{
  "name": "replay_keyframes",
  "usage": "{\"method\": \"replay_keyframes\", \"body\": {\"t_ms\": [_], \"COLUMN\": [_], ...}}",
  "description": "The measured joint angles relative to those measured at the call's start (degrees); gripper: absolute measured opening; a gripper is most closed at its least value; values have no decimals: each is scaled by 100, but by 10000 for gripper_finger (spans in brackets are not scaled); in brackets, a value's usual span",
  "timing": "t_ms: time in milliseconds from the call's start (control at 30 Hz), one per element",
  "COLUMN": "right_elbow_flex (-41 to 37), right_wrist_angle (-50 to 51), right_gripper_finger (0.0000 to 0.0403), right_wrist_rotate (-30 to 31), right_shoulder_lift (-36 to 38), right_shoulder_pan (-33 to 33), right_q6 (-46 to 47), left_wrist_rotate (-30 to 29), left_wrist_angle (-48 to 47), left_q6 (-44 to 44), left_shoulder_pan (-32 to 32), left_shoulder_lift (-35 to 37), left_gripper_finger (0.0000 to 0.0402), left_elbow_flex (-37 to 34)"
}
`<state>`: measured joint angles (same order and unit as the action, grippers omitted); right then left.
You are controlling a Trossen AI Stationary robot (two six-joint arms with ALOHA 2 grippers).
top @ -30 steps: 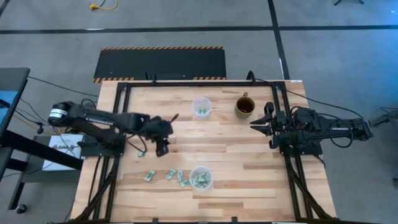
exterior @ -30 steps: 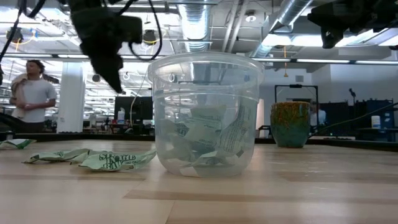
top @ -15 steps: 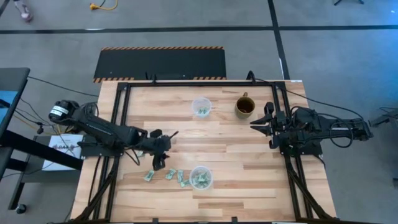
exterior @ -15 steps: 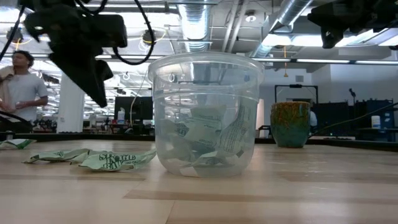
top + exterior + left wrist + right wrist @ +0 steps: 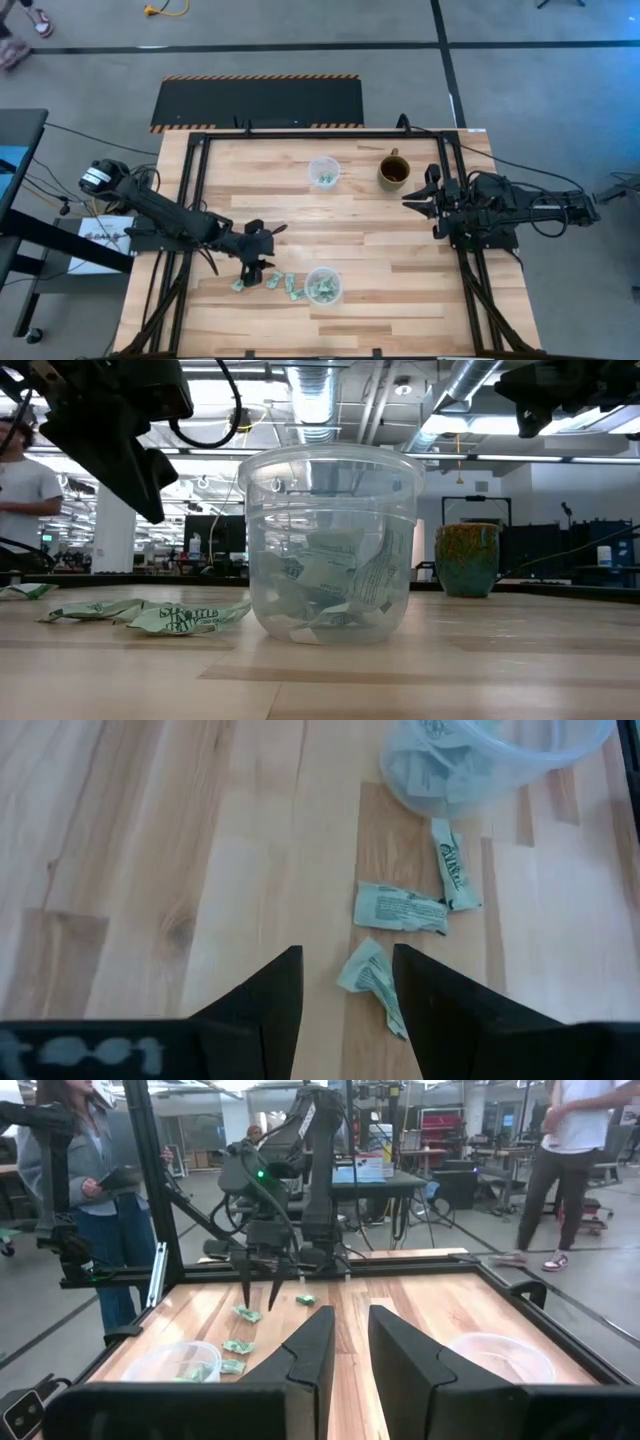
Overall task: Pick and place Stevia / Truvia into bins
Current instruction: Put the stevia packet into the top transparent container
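Four loose green-and-white Stevia packets (image 5: 272,281) lie flat on the wooden table near its front edge, left of the near clear cup (image 5: 323,286), which holds several packets. My left gripper (image 5: 345,970) hangs open just above them, tipped downward, touching nothing. In its wrist view a crumpled packet (image 5: 368,978) shows between the two fingers, on the table. The far clear cup (image 5: 323,172), with a few packets inside, stands near the table's far edge. My right gripper (image 5: 351,1320) waits level at the table's right side, its fingers a little apart and holding nothing.
A brown mug (image 5: 393,172) stands right of the far cup. Black frame rails (image 5: 190,180) run along the table's left, right and far sides. Bare wood lies between the two cups. People stand in the room beyond the table's left side.
My left gripper has swung toward the table's near edge and come down, tipping more steeply, from the middle left of the table to a spot above the loose packets. The packets and cups have stayed where they were.
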<state>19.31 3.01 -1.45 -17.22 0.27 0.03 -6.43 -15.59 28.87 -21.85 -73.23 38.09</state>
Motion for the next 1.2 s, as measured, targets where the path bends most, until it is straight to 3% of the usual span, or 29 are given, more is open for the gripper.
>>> {"method": "replay_keyframes", "body": {"t_ms": [300,500,800,1200], "right_elbow_flex": [0,0,-2,-2], "right_wrist_angle": [0,0,-4,0], "right_gripper_finger": [59,59,59,59], "right_wrist_rotate": [0,1,0,0], "right_shoulder_lift": [-1,0,1,1], "right_shoulder_pan": [0,1,1,2], "right_q6": [0,0,-1,-1], "left_wrist_rotate": [-188,-106,253,57], "left_wrist_angle": [-44,-5,-59,-58], "left_q6": [220,72,186,321], "left_shoulder_pan": [3,5,179,160], "left_shoulder_lift": [-22,-571,-1051,-1289], "left_gripper_finger": [173,194,196,196], "left_elbow_flex": [0,2,146,114]}}
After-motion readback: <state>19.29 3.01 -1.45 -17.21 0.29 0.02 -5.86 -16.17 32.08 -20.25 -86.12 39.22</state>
